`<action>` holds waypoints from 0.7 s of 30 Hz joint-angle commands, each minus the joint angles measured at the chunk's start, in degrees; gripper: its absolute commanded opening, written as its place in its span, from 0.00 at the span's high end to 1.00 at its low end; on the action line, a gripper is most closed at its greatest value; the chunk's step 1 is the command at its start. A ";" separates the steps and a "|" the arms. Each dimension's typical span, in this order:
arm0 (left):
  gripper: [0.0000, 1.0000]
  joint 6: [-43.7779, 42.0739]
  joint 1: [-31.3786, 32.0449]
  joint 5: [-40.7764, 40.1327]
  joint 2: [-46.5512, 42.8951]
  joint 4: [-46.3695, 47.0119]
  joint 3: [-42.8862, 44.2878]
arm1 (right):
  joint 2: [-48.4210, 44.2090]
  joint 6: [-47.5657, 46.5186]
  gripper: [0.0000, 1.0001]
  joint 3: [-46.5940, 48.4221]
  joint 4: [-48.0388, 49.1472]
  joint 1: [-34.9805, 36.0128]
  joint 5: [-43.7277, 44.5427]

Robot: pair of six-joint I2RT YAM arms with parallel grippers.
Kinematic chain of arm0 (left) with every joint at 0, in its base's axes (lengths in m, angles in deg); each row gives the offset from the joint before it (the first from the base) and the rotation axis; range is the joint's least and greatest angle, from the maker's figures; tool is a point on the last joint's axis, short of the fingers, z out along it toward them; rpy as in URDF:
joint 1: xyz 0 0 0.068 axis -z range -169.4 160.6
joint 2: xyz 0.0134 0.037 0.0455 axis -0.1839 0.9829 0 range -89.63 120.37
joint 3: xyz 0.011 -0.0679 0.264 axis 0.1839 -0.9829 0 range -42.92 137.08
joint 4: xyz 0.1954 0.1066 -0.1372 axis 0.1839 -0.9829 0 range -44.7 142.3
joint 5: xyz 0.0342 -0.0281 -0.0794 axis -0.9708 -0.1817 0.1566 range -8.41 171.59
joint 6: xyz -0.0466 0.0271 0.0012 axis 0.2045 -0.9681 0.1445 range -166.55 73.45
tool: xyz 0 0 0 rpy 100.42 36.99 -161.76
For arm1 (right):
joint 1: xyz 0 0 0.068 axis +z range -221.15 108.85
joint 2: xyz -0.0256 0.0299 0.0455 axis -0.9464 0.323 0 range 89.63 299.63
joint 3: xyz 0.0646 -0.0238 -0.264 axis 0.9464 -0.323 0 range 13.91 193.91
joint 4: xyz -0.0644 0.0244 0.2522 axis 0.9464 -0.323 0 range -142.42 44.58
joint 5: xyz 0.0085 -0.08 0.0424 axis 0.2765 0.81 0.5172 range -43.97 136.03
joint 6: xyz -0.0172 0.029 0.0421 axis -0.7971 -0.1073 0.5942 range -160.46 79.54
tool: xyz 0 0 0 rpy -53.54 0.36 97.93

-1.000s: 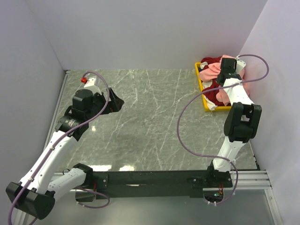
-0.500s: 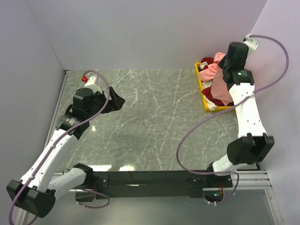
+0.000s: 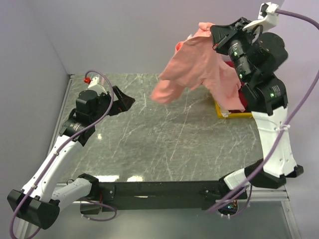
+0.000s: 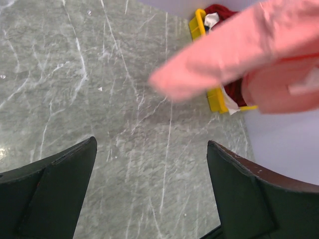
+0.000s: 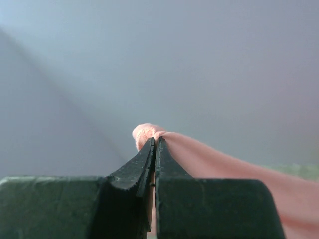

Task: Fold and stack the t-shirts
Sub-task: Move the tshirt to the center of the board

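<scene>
— Where is your left gripper (image 4: 152, 149)?
— Over the grey marbled tabletop (image 3: 164, 144), fingers spread wide, holding nothing.
— And your right gripper (image 5: 153, 142)?
— High up, pinched tight on the plain salmon-pink cloth t-shirt (image 3: 199, 69), which hangs in the air. Beyond it, the dark red t-shirt (image 4: 222, 9) lies in the yellow plastic tray (image 4: 215, 94).

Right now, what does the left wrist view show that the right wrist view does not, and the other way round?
Only the left wrist view: the marble table, the yellow tray with a dark red shirt in it, and the left gripper, open and empty.
Only the right wrist view: the right gripper shut on a fold of cloth, with a plain wall behind it.
Both: the salmon-pink t-shirt, blurred in the left wrist view and pinched at its edge in the right wrist view.
</scene>
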 commanded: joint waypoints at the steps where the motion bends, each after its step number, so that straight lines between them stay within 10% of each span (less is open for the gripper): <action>1: 0.03 1.60 -0.25 0.75 0.00 3.47 2.76 | -3.31 3.55 1.00 1.65 9.38 2.86 -6.71; 10: 0.03 2.30 -0.43 0.31 -0.08 3.65 0.74 | -0.32 4.00 1.00 -0.45 13.08 5.06 -4.35; 21: 0.03 1.60 -0.69 0.22 -0.96 3.82 -3.12 | 1.35 9.98 1.00 -25.50 16.24 -7.85 -11.72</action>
